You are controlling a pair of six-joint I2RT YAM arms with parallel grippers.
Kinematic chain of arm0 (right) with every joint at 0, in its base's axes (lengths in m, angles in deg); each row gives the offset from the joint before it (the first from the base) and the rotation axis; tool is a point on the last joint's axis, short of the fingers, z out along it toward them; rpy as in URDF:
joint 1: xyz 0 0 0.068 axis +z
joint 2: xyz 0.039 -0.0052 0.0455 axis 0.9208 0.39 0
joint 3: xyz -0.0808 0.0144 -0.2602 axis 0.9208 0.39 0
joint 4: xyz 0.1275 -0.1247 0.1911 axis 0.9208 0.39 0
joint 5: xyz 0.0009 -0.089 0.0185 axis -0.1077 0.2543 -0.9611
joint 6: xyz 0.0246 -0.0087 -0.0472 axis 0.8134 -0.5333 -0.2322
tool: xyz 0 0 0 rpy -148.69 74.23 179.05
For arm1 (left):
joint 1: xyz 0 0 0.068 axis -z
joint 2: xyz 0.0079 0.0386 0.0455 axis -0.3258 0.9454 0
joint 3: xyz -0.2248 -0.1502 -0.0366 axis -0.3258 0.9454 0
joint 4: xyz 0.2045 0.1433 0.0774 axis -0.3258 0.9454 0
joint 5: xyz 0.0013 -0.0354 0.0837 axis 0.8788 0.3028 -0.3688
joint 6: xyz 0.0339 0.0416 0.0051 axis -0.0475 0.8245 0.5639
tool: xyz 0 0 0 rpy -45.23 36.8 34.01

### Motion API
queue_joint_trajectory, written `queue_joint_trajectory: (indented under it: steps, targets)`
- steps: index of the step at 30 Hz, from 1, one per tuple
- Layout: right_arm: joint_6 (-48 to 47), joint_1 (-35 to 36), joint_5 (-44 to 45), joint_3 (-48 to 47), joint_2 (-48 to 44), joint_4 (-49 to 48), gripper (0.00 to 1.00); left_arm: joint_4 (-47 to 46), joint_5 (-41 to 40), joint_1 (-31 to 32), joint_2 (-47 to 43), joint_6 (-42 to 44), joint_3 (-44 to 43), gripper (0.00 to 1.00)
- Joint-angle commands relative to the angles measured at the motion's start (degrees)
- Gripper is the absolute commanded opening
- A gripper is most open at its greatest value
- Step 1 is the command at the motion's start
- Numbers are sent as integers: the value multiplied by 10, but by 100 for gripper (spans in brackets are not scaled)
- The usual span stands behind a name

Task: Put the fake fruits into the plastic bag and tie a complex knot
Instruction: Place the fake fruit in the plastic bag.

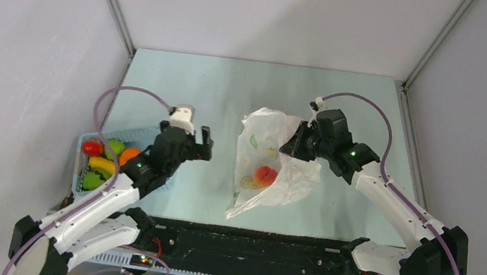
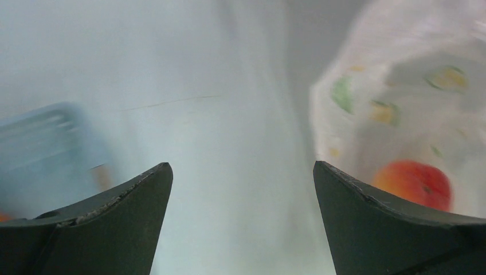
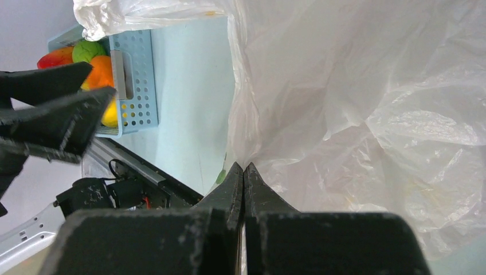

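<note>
Loading step: my right gripper (image 3: 245, 171) pinches the bag (image 1: 273, 163) rim at mid-frame, one fruit (image 1: 265, 176) inside. Left gripper (image 2: 240, 172) gapes empty; next I'd fetch another from the basket (image 3: 137, 97), lower left.

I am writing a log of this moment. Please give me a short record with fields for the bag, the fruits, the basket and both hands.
plastic bag: lies on the table, untied
fruit in bag: one, orange-red
basket: light blue, left of the bag
fruits in basket: red, orange, yellow and green ones
left hand: open, empty, between basket and bag
right hand: shut on the bag's edge
</note>
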Motion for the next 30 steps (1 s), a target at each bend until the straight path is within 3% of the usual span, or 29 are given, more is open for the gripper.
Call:
queue_joint_trajectory:
  steps: [1,5,12,19,30]
  targets:
    - [-1,-3,4,3,-15,-16,0,105,-91,-74,-43,-43,-17,100]
    - [-2,-3,1,2,-14,-18,0,194,-109,-150,-40,-82,-60,99]
    - [-6,-9,-8,3,-19,-20,0,292,-153,-301,-11,-71,-127,99]
    - [-15,-18,-16,3,-27,-13,0,284,-164,-455,4,-27,-148,99]
    - [-19,-25,-31,2,-37,-13,0,232,-119,-628,11,-8,-118,99]
